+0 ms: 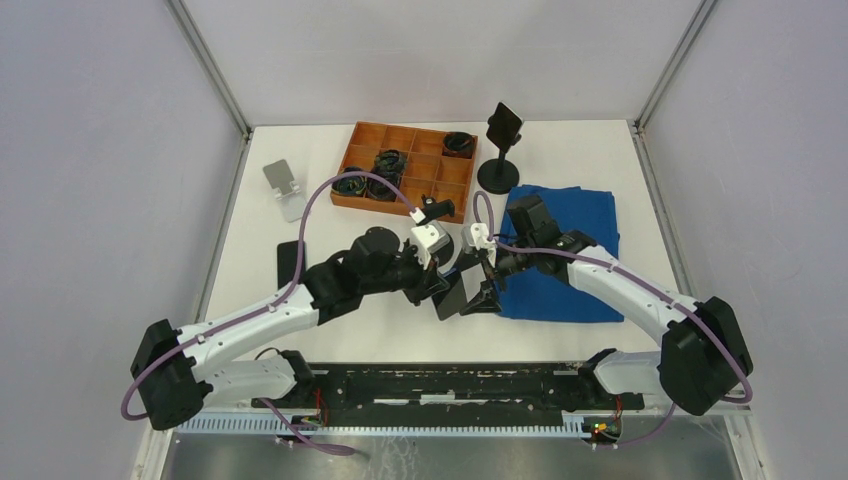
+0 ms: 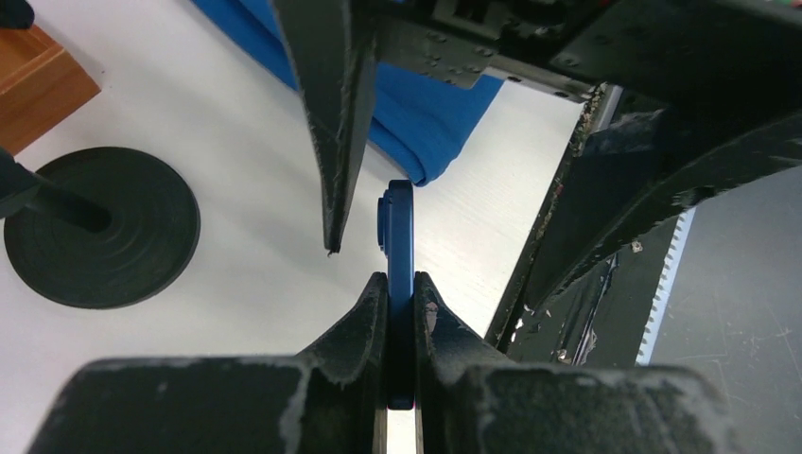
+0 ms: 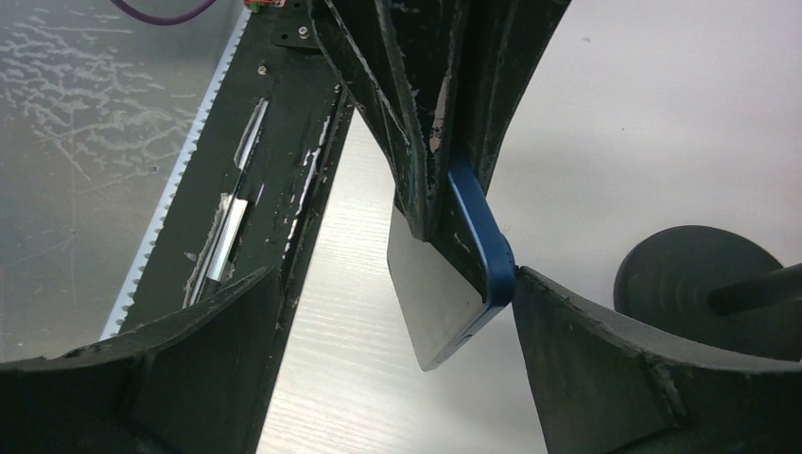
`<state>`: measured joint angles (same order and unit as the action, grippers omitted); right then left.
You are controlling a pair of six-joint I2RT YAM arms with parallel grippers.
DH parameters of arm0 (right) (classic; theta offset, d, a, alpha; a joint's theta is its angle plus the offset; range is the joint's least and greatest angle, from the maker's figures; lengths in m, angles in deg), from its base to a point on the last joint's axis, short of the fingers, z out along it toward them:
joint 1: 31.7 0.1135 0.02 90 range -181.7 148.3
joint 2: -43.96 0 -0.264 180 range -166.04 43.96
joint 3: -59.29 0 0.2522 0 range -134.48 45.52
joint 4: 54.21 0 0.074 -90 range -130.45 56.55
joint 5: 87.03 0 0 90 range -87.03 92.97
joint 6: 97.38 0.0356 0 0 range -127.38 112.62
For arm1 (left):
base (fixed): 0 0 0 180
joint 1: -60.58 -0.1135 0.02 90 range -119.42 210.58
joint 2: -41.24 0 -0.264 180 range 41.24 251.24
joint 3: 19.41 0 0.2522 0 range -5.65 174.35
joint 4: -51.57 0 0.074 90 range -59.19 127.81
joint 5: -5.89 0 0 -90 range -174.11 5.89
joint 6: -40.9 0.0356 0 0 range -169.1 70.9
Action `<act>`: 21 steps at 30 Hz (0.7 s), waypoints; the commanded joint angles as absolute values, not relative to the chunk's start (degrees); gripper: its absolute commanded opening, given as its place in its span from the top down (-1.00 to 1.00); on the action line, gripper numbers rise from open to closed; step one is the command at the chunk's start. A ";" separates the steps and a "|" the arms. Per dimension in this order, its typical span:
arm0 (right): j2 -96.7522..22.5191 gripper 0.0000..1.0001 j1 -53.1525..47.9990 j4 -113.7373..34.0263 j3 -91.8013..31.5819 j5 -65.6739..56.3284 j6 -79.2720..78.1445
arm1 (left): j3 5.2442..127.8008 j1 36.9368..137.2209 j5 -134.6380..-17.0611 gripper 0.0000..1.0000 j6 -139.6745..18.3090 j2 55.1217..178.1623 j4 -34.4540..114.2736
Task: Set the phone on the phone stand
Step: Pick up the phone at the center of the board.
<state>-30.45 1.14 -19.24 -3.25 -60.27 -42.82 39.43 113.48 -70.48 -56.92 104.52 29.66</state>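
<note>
The phone [image 1: 452, 296], dark with a blue rim, hangs above the table just left of the blue cloth. My left gripper [image 1: 438, 288] is shut on it. In the left wrist view the phone [image 2: 399, 236] stands edge-on, pinched between the two pads at the left gripper [image 2: 400, 281]. My right gripper [image 1: 486, 290] is open around the phone's free end. In the right wrist view the phone [image 3: 444, 298] sits between the fingers of the right gripper [image 3: 397, 276], its blue edge close to the right finger [image 3: 586, 350]. The black phone stand [image 1: 500, 150] stands upright at the back.
The stand's round base [image 2: 99, 227] [image 3: 695, 274] is close by. A blue cloth [image 1: 570, 250] lies under the right arm. An orange compartment tray [image 1: 405, 165] with black parts sits at the back. A grey folded metal stand [image 1: 283, 188] and a flat black slab [image 1: 288, 262] lie at the left.
</note>
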 commanded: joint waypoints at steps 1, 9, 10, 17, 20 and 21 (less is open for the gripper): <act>-32.08 -0.86 0.91 -21.44 -3.33 -62.42 -41.21 | 43.75 113.84 -66.72 0.96 -53.38 104.34 33.23; -32.76 -0.69 0.89 -21.19 -3.34 -62.73 -41.32 | 45.82 113.80 -65.11 0.96 -52.04 104.30 33.16; -32.78 -0.65 0.86 -21.15 -3.34 -62.77 -41.38 | 46.15 113.84 -65.05 0.95 -51.93 104.34 33.03; -32.40 -0.53 0.89 -19.13 -3.99 -64.64 -43.70 | 50.80 113.84 -62.77 0.96 -49.65 105.68 29.81; -31.81 -0.52 0.91 -15.99 -4.89 -66.65 -47.20 | 53.82 113.82 -60.68 0.96 -47.99 107.24 27.00; -31.57 -0.52 0.87 -15.26 -5.13 -66.90 -48.14 | 54.87 113.84 -60.04 0.96 -47.40 107.71 26.10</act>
<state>-32.63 1.14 -18.50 -3.18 -63.05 -43.37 48.98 113.59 -64.41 -52.35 106.60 26.69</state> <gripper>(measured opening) 0.765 0.149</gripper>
